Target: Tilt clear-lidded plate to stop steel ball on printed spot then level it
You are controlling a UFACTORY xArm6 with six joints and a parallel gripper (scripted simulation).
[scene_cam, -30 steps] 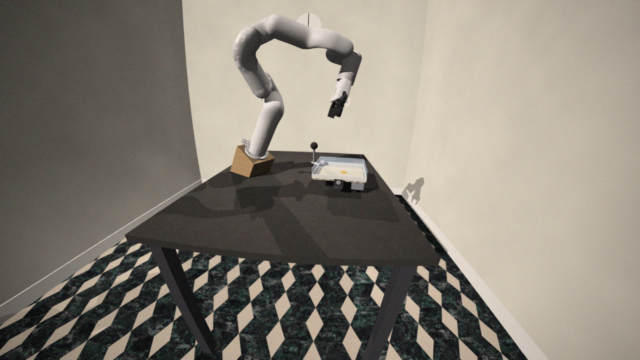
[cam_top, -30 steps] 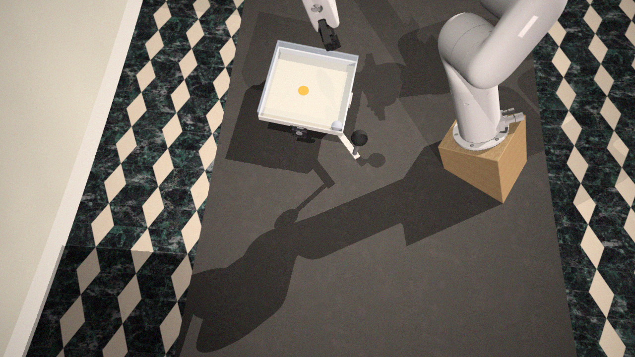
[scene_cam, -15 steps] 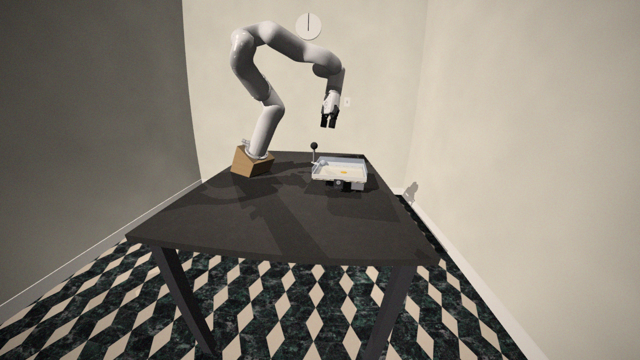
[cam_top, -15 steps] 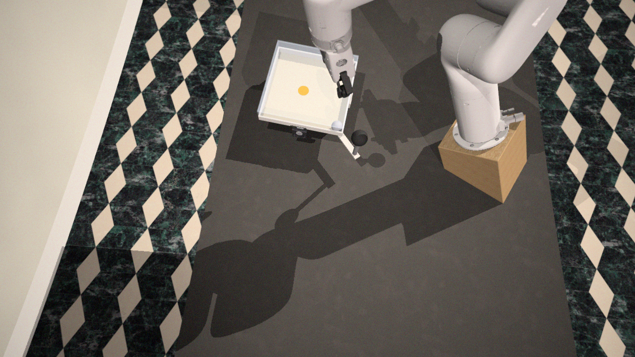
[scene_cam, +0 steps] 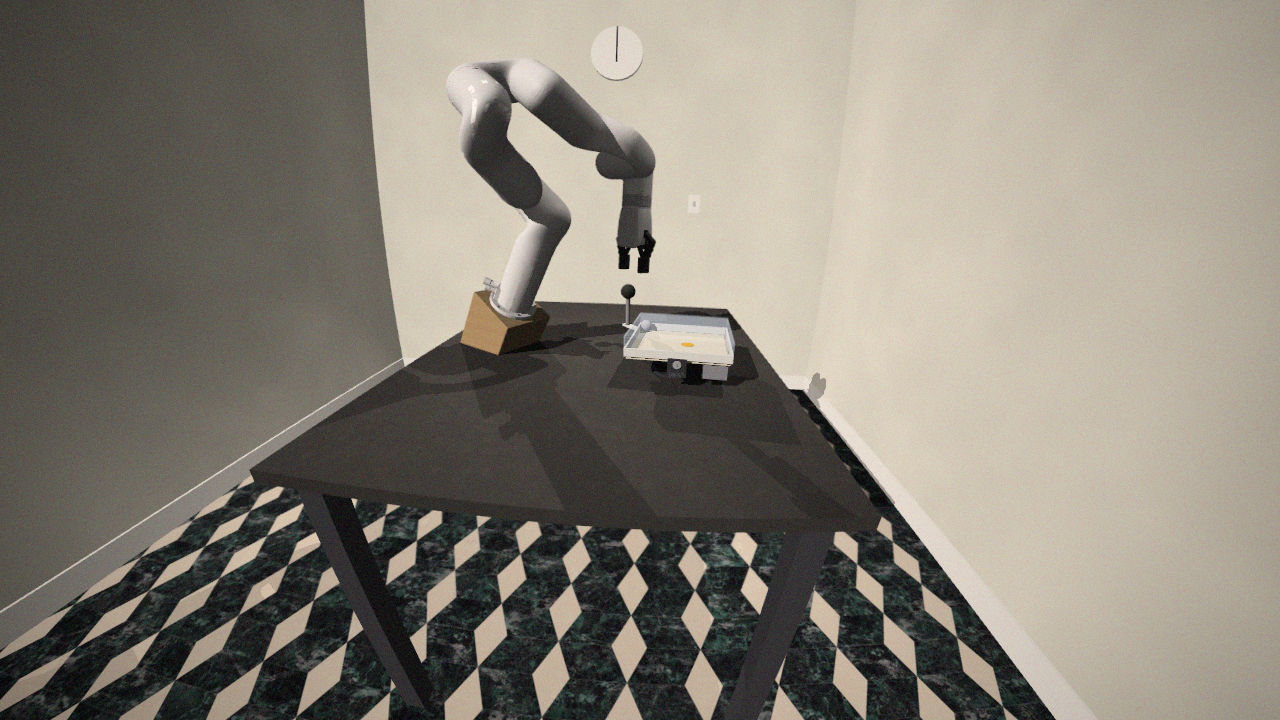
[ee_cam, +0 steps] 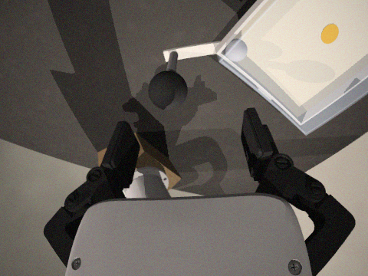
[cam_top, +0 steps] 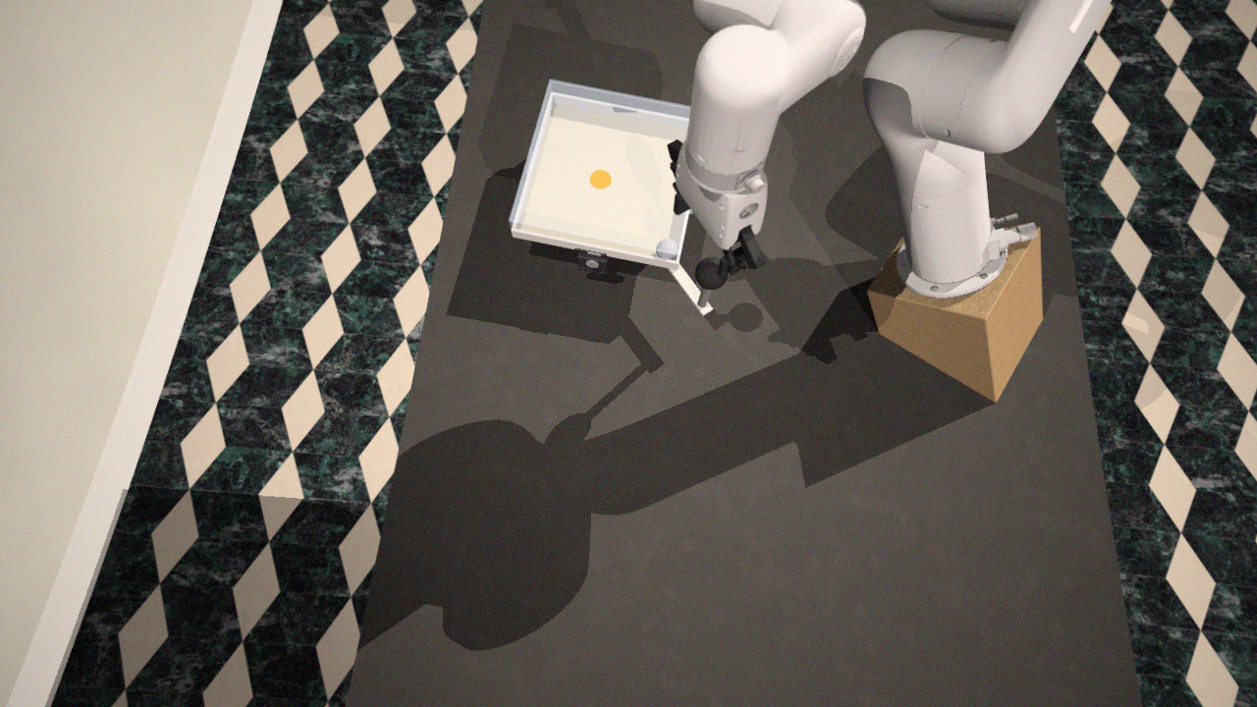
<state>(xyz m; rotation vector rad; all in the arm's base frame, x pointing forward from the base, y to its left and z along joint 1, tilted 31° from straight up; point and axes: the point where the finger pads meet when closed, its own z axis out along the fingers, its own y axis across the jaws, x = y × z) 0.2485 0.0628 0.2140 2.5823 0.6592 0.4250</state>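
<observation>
Open claw above the tilt knob; ball off the spot.
Top: the steel ball (cam_top: 666, 249) (scene_cam: 646, 325) (ee_cam: 235, 50) sits in the plate's (cam_top: 594, 243) (scene_cam: 677, 357) (ee_cam: 264, 94) corner nearest the knob (cam_top: 710, 273) (scene_cam: 628, 291) (ee_cam: 168, 90). Exterior: the claw (scene_cam: 633, 265) (ee_cam: 186, 128) hangs wide, empty; descent should be centred and vertical. Wrist: knob lies off-centre, needing alignment before gripping. No legible markings.

My top view looks steeply down on the plate (cam_top: 575, 206) (scene_cam: 684, 344) (ee_cam: 295, 69); my exterior view faces it across the worktop (cam_top: 746, 563) (scene_cam: 572, 447) (ee_cam: 23, 46), farther back; my wrist view, closest, looks down, sharing it.
</observation>
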